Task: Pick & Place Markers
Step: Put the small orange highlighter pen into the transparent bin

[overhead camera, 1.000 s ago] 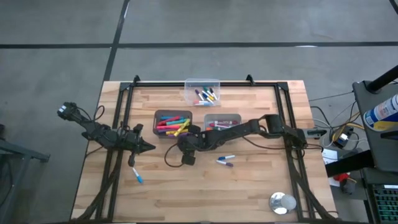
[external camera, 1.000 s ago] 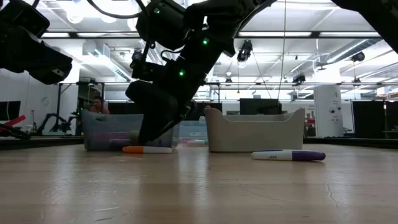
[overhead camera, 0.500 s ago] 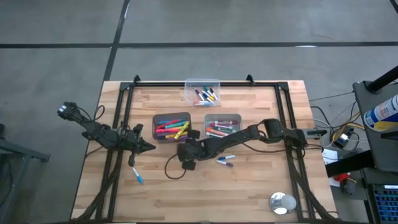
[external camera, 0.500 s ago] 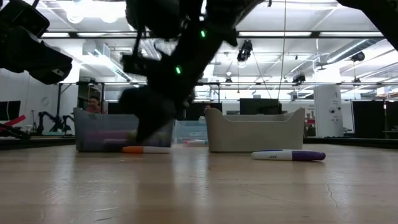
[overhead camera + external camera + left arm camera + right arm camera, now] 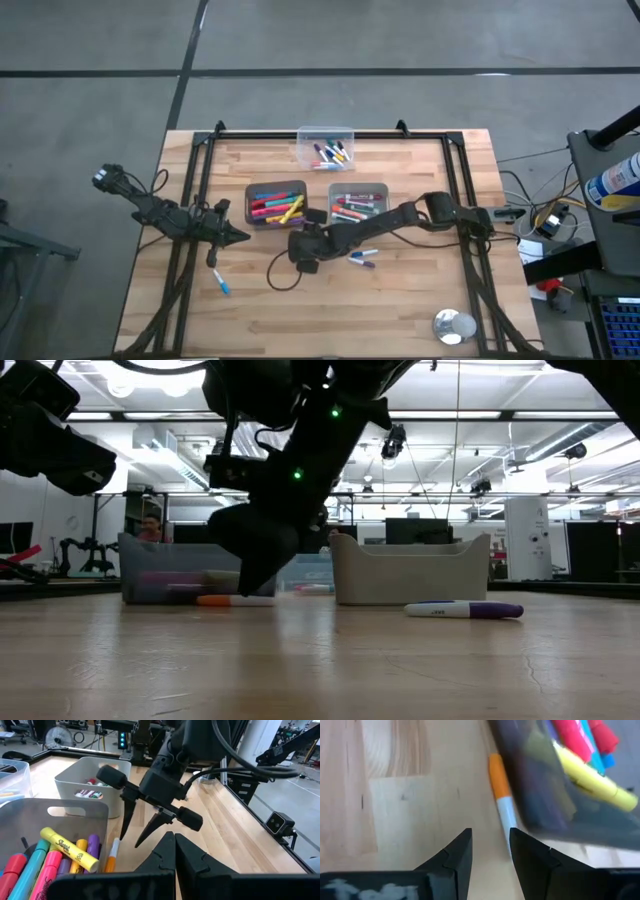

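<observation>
Right end effector, fingers parted and empty, hovers low over the wooden tabletop just beside the orange-capped white marker lying against the grey marker-filled bin. Step in hand: approach for pickup. Next move likely calls for straddling the barrel, then closing. Left end effector, pressed together, waits apart.
</observation>
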You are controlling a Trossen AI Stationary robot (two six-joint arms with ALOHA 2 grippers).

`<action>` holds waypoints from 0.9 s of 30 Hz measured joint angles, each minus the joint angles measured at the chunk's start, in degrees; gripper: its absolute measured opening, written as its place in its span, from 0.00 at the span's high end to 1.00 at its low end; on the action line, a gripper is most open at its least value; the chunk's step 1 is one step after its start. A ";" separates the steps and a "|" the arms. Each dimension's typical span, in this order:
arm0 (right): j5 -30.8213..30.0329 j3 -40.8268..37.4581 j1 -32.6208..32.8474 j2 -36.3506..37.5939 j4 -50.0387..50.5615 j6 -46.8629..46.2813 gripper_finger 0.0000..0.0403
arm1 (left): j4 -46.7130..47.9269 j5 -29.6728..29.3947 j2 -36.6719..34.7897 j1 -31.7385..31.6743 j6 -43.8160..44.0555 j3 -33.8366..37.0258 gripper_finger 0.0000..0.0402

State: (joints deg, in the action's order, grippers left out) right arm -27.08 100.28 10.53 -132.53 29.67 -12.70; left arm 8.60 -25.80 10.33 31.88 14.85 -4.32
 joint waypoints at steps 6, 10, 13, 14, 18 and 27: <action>-0.36 -0.49 -0.66 0.00 0.29 -1.97 0.69 | -0.01 0.02 0.00 0.00 -0.02 0.00 1.00; -0.11 -1.32 -1.72 0.00 0.42 -3.53 0.69 | -0.01 0.01 0.00 0.00 -0.02 0.00 1.00; -0.21 -2.04 -2.31 0.02 0.33 -5.07 0.69 | -0.02 0.00 0.00 0.01 -0.04 0.00 1.00; -0.30 -2.18 -2.39 0.02 0.35 -5.47 0.69 | -0.01 0.00 0.00 0.01 -0.04 0.00 1.00; 0.27 -2.31 -2.39 0.02 0.13 -5.59 0.69 | -0.02 0.00 0.02 0.00 -0.04 0.00 1.00; 10.93 -2.89 -2.63 0.28 -0.73 -7.05 0.69 | 0.01 0.01 0.01 0.01 -0.11 0.00 1.00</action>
State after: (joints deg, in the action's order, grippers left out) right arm -16.16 97.38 7.90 -132.25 28.95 -19.75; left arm 8.60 -25.79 10.34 31.89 14.74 -4.32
